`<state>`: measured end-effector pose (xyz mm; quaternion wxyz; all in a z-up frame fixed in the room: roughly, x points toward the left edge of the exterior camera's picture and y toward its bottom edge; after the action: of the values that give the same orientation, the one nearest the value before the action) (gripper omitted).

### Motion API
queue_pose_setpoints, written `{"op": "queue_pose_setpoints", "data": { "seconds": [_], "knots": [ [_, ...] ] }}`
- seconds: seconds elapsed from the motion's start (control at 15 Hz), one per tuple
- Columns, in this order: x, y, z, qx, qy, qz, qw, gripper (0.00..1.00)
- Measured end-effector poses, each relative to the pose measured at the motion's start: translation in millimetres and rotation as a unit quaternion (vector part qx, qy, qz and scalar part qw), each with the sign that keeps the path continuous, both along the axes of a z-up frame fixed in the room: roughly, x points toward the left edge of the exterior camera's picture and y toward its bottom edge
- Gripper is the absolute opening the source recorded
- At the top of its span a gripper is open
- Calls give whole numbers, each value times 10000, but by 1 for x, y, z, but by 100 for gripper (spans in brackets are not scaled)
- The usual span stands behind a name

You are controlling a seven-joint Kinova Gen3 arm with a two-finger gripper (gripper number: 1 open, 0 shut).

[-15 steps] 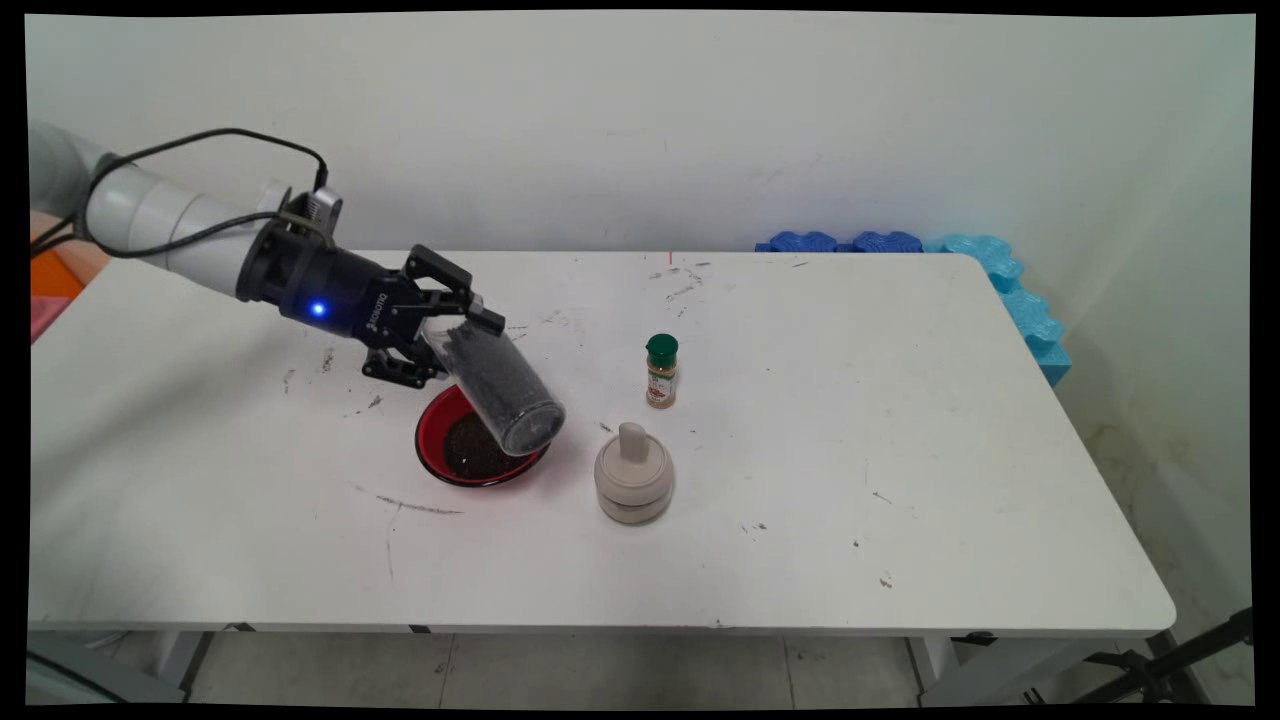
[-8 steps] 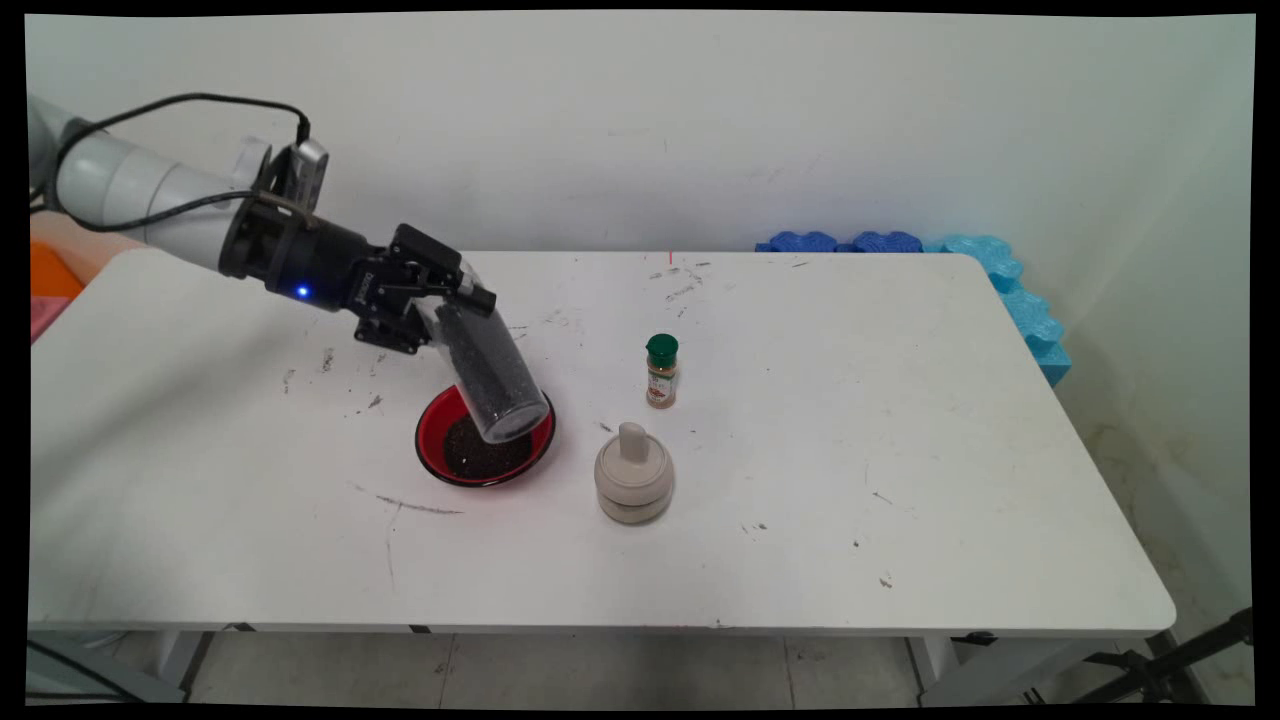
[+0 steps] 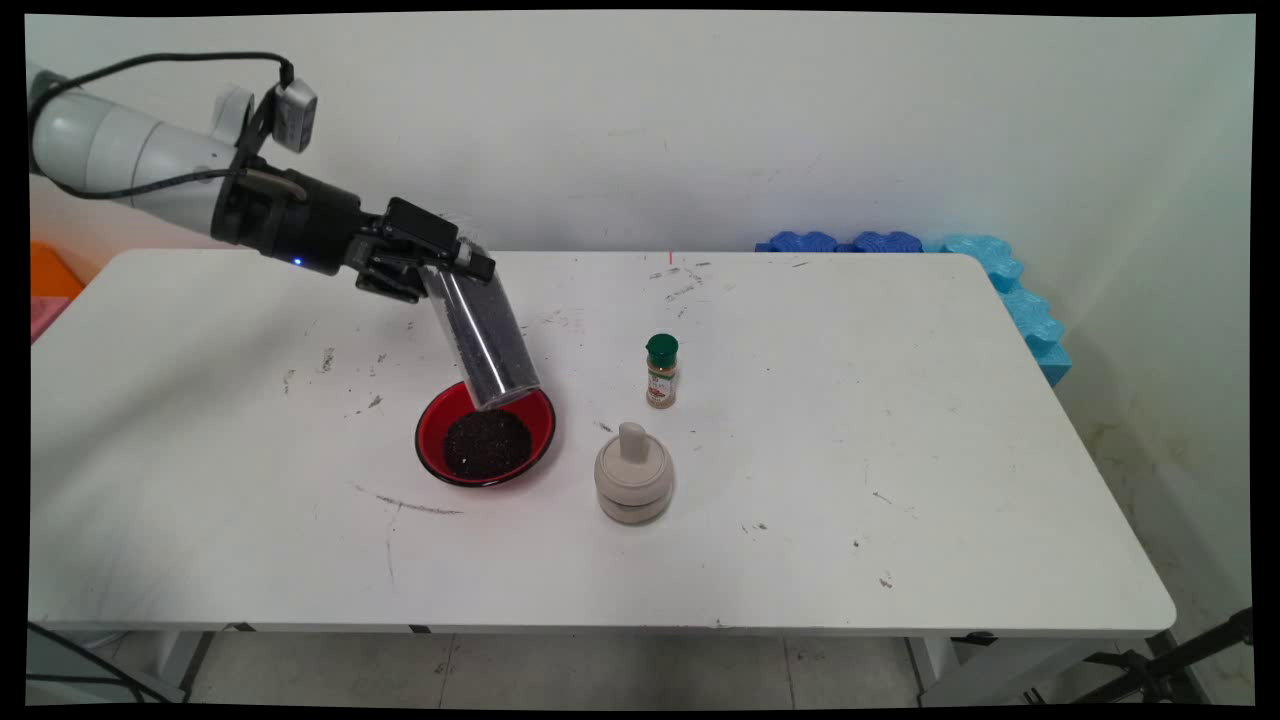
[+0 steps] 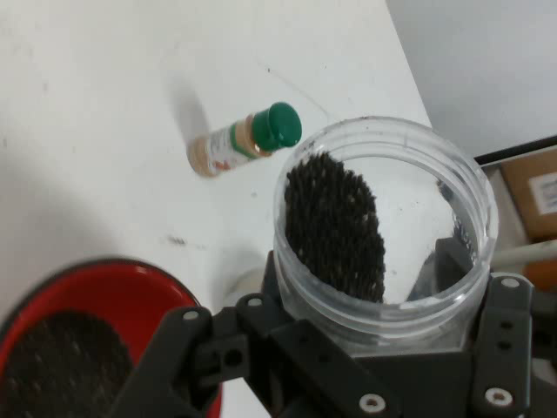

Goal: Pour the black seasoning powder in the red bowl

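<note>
White wall and a scuffed white table (image 3: 800,480) fill the main view, with blue foam pieces (image 3: 960,250) stacked at the far right corner. We see the gripper (image 3: 440,270) reaching in from the upper left, its jaws pinching a clear plastic jar (image 3: 482,340) near its open mouth. The jar hangs tilted, closed end down and toward us, over the far rim of a red bowl (image 3: 432,425) that already holds a mound of dark seeds (image 3: 487,445). In the hand view the jar (image 4: 383,226) shows its open mouth, with more dark seeds (image 4: 335,226) banked against one wall inside; the bowl (image 4: 130,287) sits at lower left of that view.

To the bowl's right stands a small spice bottle (image 3: 661,371) with a green cap, upright and apart from everything else, and nearer to us a beige lidded pot (image 3: 633,474) with a knob on top, just beside the bowl but not touching it.

We judge the jar to be light, stiff and smooth-walled, so likely slippery under hard pads; a firm squeeze across its round body, as now, seems the sound hold. Its loose contents shift as it tips, so the weight will move toward the closed end. We guess the bowl is rigid and shallow, easily nudged if bumped at its rim.
</note>
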<state>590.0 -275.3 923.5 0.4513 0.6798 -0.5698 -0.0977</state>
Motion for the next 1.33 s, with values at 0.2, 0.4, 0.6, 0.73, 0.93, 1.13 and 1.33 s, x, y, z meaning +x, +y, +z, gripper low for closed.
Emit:
{"op": "queue_pose_setpoints", "data": {
  "seconds": [0.2, 0.4, 0.6, 0.73, 0.93, 1.13, 1.33],
  "knots": [
    [-1, -3, 10, -442, -364, -291, 9979, 0],
    [-4, -4, 20, -893, -742, -652, 9911, 0],
    [-6, -4, 28, -1240, -1039, -935, 9824, 0],
    [-7, -4, 34, -1488, -1275, -1155, 9738, 0],
    [-9, -4, 41, -1741, -1533, -1394, 9627, 0],
    [-10, -5, 48, -2030, -1839, -1667, 9472, 0],
    [-11, -6, 54, -2261, -2100, -1899, 9321, 0]
  ]
}}
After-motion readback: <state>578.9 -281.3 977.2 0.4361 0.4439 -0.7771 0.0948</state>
